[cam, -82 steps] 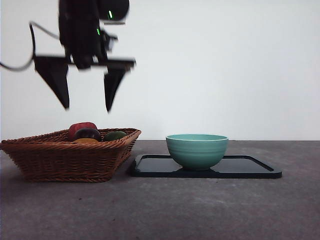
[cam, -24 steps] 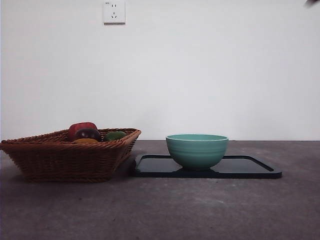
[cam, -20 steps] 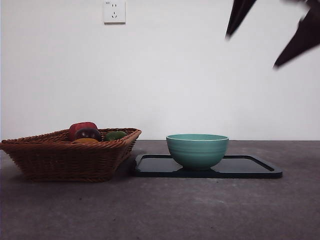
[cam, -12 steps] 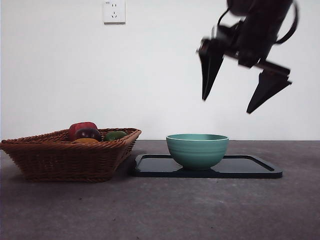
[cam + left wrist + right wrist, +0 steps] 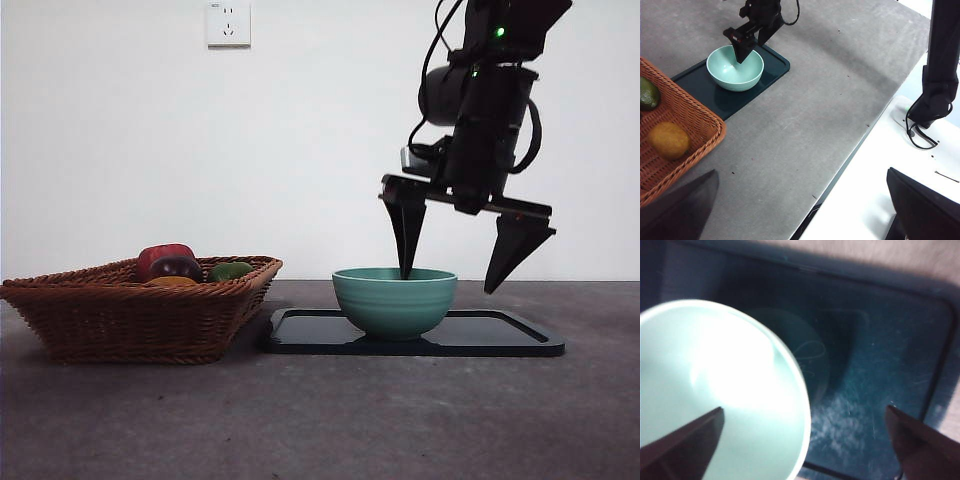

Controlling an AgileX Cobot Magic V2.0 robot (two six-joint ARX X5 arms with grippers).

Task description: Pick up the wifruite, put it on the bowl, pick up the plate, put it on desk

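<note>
**Claw astride the bowl's rim**

Right claw (image 5: 458, 270) hangs wide open and empty, one jaw inside the ridged teal-green bowl (image 5: 394, 300), one outside. Small orange-brown wifruite (image 5: 668, 140) sits in the wicker basket (image 5: 130, 315) beside that bowl. Closing on the rim looks next.

The bowl (image 5: 394, 300) looks like smooth glazed ceramic, faintly ridged outside. Under it the dark tray (image 5: 500, 335) is glossy and finely scratched. The basket (image 5: 130, 310) is rough woven wicker. The desk (image 5: 330, 420) is matt, grainy grey-brown.
</note>
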